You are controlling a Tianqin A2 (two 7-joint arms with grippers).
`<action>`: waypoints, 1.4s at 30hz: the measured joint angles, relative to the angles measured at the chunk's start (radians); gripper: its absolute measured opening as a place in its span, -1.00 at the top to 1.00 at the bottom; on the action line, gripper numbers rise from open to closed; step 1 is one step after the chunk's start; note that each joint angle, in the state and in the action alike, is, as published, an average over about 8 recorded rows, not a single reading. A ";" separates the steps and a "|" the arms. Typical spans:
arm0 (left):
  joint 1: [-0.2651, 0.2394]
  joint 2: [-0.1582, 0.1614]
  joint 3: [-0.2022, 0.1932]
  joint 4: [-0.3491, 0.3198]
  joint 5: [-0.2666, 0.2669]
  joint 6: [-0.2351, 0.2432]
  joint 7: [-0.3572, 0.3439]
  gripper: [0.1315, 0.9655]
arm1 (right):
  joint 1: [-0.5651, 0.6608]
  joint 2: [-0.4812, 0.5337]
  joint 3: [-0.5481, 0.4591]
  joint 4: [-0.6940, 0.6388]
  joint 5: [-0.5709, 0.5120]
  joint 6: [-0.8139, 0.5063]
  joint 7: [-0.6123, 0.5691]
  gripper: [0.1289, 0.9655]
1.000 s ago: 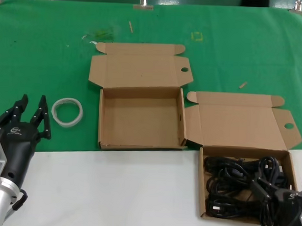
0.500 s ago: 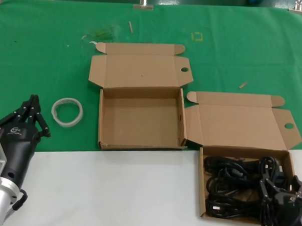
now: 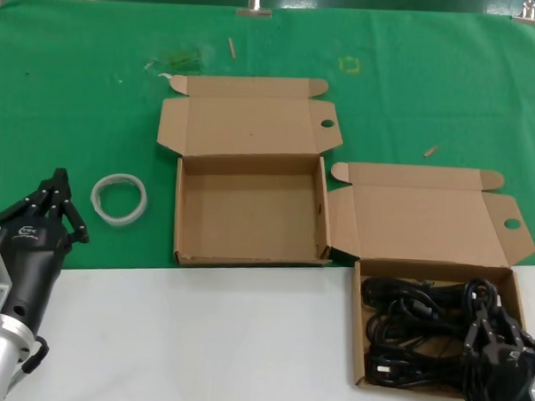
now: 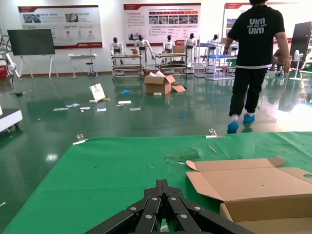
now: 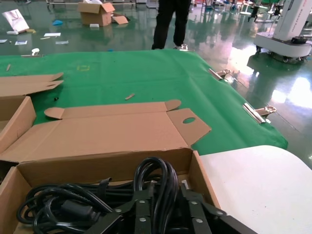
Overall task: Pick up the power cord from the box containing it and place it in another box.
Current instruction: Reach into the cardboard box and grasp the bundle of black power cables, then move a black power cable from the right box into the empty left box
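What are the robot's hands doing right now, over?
Right gripper closing on power cord inside right box. Left gripper shut, parked near tape ring. Empty box open, unobstructed.

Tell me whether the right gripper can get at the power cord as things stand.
Probably yes. The right gripper is already down in the box containing it, its fingers closing around loops of the power cord; the lid is folded back and nothing covers the cord.

light: bright, even overhead | shadows: soft | glare: hall floor (image 5: 273, 63) | focus: sharp
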 joint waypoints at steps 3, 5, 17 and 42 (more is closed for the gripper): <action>0.000 0.000 0.000 0.000 0.000 0.000 0.000 0.98 | 0.000 0.001 -0.002 0.002 0.001 0.003 -0.002 0.65; 0.000 0.000 0.000 0.000 0.000 0.000 0.000 0.98 | 0.000 0.001 -0.002 0.006 0.002 0.005 -0.004 0.72; 0.000 0.000 0.000 0.000 0.000 0.000 0.000 0.98 | -0.004 -0.001 0.000 0.036 0.007 0.015 -0.003 0.91; 0.000 0.000 0.000 0.000 0.000 0.000 0.000 0.98 | 0.286 0.148 -0.127 0.096 0.161 -0.062 -0.021 0.91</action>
